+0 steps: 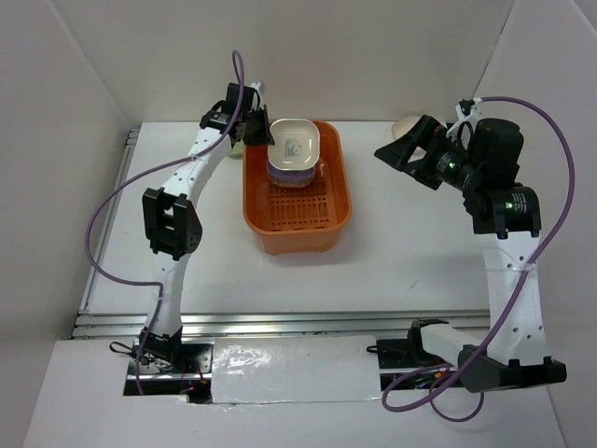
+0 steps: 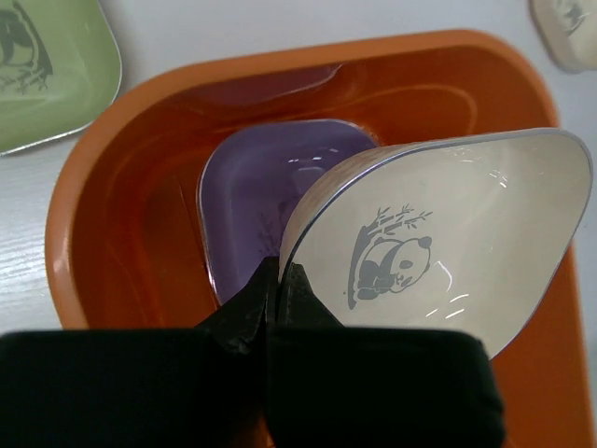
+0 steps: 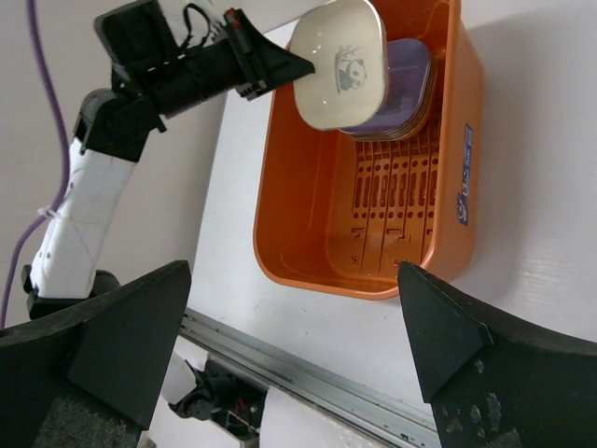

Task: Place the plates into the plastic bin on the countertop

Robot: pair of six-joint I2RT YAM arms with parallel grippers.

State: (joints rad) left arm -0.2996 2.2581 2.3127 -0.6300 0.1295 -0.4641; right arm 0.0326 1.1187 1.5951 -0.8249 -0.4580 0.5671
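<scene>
Left claw: clamped tight on the rim of a cream plate with a panda print. The plate is tilted, the pinched edge low and the far edge up. It sits over the far end of the orange plastic bin, right above the purple plate. Can't tell whether the two plates touch.

In the right wrist view the purple plate tops a short stack, pushed against the bin's far wall. The slotted floor nearer the arms is bare.

Right claw: jaws spread wide, nothing in them. It hangs over the table to the right of the bin, well apart from it and facing it.

Plates outside the bin:
- Green plate flat on the table just beside the bin's far-left corner.
- Another cream plate on the table beyond the bin, only its corner in the left wrist view.

The bin stands mid-table, long side running away from the arms.
</scene>
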